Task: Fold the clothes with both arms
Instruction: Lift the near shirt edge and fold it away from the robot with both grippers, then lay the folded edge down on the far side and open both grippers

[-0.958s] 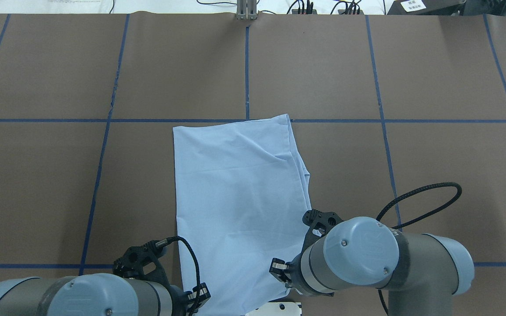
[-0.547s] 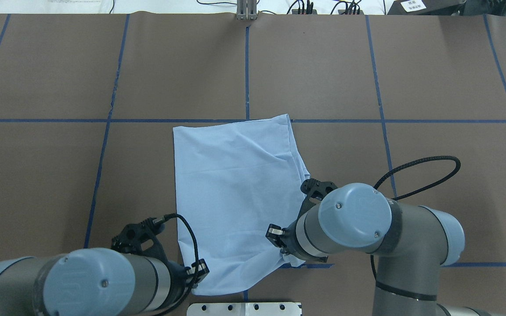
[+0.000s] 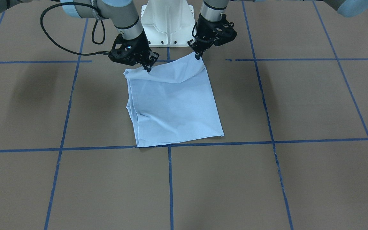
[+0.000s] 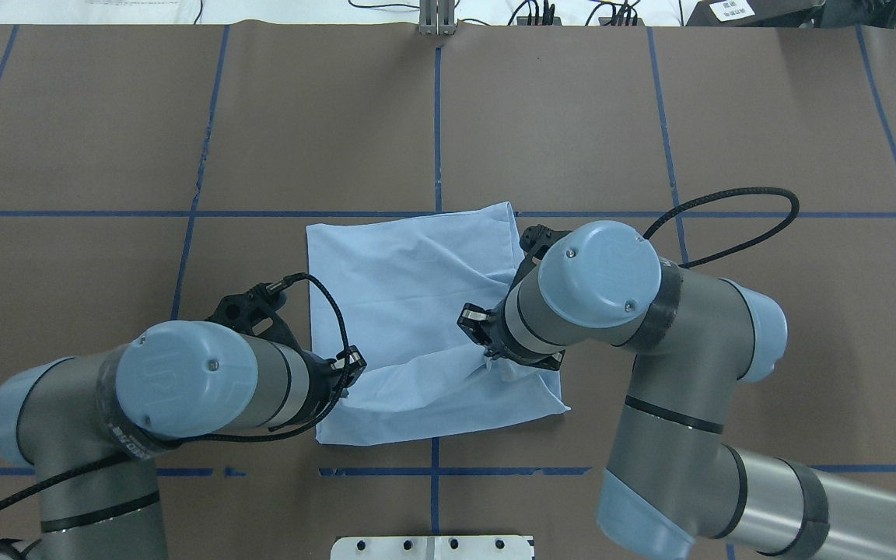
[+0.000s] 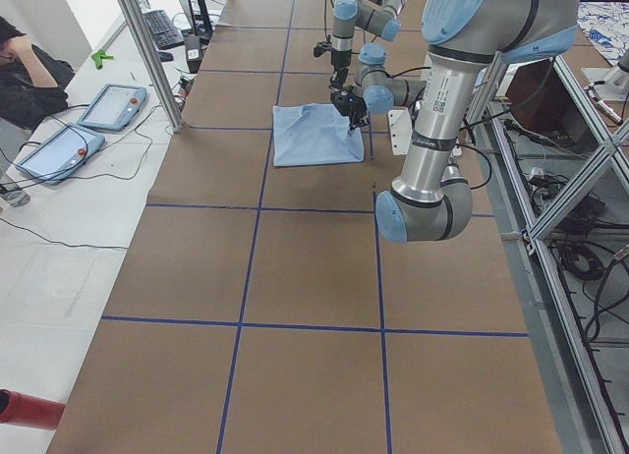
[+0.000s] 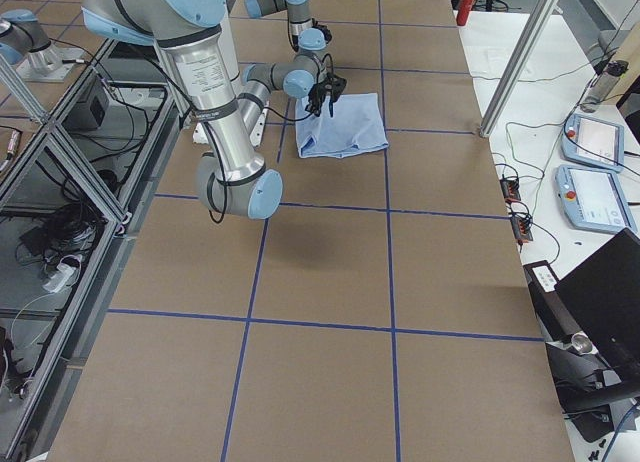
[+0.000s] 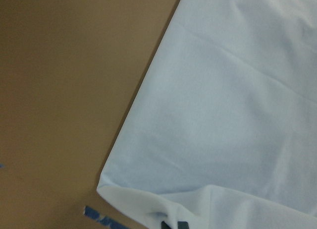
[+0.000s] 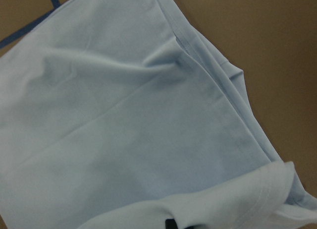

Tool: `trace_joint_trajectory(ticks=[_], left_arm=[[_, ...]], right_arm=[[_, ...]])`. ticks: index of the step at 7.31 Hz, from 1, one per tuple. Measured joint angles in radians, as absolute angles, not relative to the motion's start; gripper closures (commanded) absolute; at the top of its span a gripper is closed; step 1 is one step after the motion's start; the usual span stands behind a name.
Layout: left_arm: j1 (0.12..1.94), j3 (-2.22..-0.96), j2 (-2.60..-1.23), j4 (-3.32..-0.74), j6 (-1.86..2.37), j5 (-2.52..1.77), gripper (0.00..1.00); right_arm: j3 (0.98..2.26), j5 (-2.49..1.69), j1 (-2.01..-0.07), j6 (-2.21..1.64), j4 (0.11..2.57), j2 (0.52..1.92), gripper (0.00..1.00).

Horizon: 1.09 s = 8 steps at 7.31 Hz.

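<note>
On the brown-papered table [image 4: 106,117], ruled into squares by blue tape lines [image 4: 438,140], a light blue T-shirt [image 4: 409,288] lay near the middle in a rough folded rectangle, its far edge running along one cross line of tape. The left arm [image 4: 183,389] and right arm [image 4: 611,280] both reached over the garment from the robot's side. The left gripper [image 3: 199,57] had its fingers closed tight on one corner of the shirt's robot-side edge, and the right gripper [image 3: 147,67] was pinched the same way on the other end of that edge, near the opposite corner. Between the two grips the cloth was raised off the table and sagged in a shallow curve, with creases fanning out from each pinch. Seen from overhead, a band of fabric hung down on the robot's side of both grippers, close to the next tape line. The right wrist camera showed stacked, stitched hems along the shirt's side, while the left wrist camera showed a straight edge and a corner against bare table. A black cable [image 4: 728,206] looped out from the right arm. Behind the arms stood the white pedestal base [image 3: 168,22], and across the table from the robot a seated person [image 5: 25,76] appeared beside two tablets [image 5: 113,105].
</note>
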<state>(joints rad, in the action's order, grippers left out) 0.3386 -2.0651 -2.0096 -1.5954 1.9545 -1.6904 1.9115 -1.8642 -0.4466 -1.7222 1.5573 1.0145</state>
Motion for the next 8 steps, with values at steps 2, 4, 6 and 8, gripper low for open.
trace_joint_trajectory(ticks=[2, 4, 6, 8], left_arm=[[0.429, -1.981, -2.043, -1.646, 1.928, -1.736, 1.00], [0.533, -1.793, -2.111, -1.740, 1.870, -1.752, 0.14], [0.648, -1.561, -2.176, -1.889, 1.770, -1.754, 0.00], [0.711, -1.434, -2.224, -1.969, 1.674, -1.755, 0.00]], right_arm=[[1.803, -1.881, -0.514, -1.696, 1.558, 0.938, 1.00], [1.579, -1.925, -0.595, -1.642, 1.515, 0.808, 0.08], [1.307, -1.951, -0.672, -1.607, 1.358, 0.703, 0.00], [1.210, -1.984, -0.727, -1.551, 1.282, 0.678, 0.00]])
